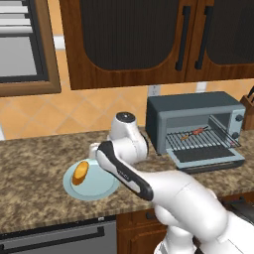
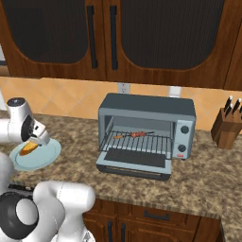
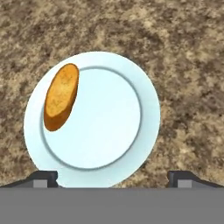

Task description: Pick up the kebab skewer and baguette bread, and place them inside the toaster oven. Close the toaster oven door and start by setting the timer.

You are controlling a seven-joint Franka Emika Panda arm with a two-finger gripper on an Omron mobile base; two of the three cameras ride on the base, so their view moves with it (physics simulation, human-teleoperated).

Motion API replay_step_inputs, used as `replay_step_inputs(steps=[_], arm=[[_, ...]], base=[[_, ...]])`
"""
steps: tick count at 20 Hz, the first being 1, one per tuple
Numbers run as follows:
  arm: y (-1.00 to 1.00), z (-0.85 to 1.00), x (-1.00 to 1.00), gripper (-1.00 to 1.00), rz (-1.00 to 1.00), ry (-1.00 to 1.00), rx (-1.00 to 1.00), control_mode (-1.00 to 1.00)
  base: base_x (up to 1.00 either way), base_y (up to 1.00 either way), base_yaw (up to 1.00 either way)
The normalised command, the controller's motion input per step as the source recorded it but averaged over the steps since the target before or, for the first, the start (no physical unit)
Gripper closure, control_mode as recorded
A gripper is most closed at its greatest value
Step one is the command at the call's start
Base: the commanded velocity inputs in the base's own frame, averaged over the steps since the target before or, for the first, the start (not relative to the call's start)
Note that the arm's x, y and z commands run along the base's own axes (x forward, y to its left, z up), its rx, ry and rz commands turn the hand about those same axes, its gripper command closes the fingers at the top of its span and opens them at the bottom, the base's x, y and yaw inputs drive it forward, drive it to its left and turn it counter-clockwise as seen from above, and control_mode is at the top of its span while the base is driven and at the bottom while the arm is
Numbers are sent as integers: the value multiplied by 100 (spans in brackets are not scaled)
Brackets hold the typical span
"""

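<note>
The baguette bread [image 3: 61,96] lies on the left part of a pale blue plate [image 3: 148,109] on the counter, and also shows as baguette bread [image 1: 80,172] and baguette bread [image 2: 28,149]. My gripper [image 3: 116,179] hovers above the plate, open, with nothing between its wide-apart fingertips; from the side the gripper [image 2: 39,140] hangs just over the loaf. The toaster oven [image 1: 191,111] stands to the right with its toaster oven door [image 1: 208,158] folded down. The kebab skewer [image 1: 193,132] rests on the wire rack inside, also seen as kebab skewer [image 2: 134,134].
A knife block [image 2: 227,125] stands right of the oven. Round knobs [image 2: 183,139] run down the oven's right side. Dark wooden cabinets [image 2: 118,33] hang above. My own arm [image 1: 129,173] crosses between plate and oven. The granite counter's front edge [image 1: 59,223] lies close below the plate.
</note>
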Motion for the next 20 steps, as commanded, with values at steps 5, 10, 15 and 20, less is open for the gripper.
replay_step_inputs(steps=[5, 10, 15, 20], arm=[[87, -42, 4, -100, -1, 0, -9, -100], [38, -36, 26, -100, -1, 1, -2, -100], [31, -37, 38, -100, -2, 2, 0, -100], [26, -23, 57, -100, 0, 3, 0, -100]], base=[[0, 0, 0], [0, 0, 0], [0, 0, 0], [0, 0, 0]])
